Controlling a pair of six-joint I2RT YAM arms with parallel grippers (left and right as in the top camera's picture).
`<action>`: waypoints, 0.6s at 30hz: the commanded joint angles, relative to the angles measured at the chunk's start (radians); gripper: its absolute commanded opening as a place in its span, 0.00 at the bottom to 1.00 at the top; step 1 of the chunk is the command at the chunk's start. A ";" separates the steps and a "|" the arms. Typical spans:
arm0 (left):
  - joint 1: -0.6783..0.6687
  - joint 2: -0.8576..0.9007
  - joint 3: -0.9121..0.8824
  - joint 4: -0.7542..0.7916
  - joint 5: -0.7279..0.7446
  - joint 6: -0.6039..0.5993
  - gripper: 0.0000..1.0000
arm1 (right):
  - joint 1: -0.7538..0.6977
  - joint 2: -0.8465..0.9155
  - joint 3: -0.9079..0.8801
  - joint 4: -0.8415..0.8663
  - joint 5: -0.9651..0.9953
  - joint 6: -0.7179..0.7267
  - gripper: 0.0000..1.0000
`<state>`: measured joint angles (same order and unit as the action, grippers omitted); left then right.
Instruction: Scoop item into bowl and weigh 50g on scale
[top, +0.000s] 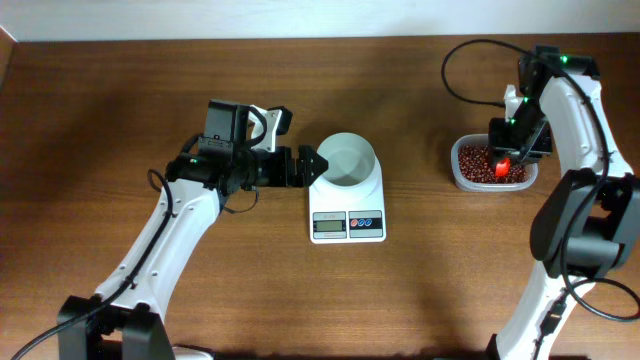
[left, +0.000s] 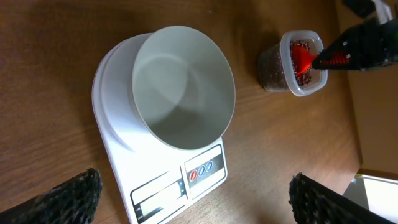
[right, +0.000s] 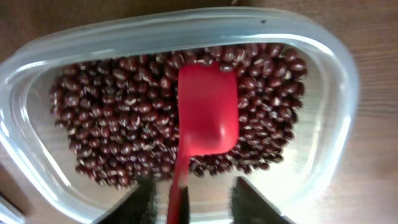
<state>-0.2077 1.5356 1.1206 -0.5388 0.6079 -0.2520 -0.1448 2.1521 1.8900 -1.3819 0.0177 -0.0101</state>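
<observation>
While the right gripper (right: 196, 200) releases a red plastic scoop (right: 207, 109) among maroon beans (right: 106, 118), the round white bowl (top: 347, 160) lies well left.

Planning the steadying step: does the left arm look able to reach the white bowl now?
Probably yes: the left arm's open fingers sit close beside the bowl on the scale, with nothing between them.

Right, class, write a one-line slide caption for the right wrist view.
The right gripper releases a red scoop on dark red-brown beans in a clear plastic tub.
</observation>
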 joint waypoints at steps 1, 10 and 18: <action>-0.002 -0.011 0.008 -0.009 -0.003 0.022 0.99 | -0.008 0.015 0.115 -0.047 0.021 -0.002 0.43; -0.008 -0.011 0.008 -0.077 -0.006 0.150 0.00 | -0.071 0.014 0.313 -0.130 0.021 -0.001 0.99; -0.279 -0.011 0.013 -0.225 -0.403 0.315 0.00 | -0.145 0.014 0.313 -0.129 0.021 -0.001 0.99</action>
<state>-0.3691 1.5356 1.1213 -0.7433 0.4103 -0.0273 -0.2966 2.1647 2.1872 -1.5116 0.0299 -0.0101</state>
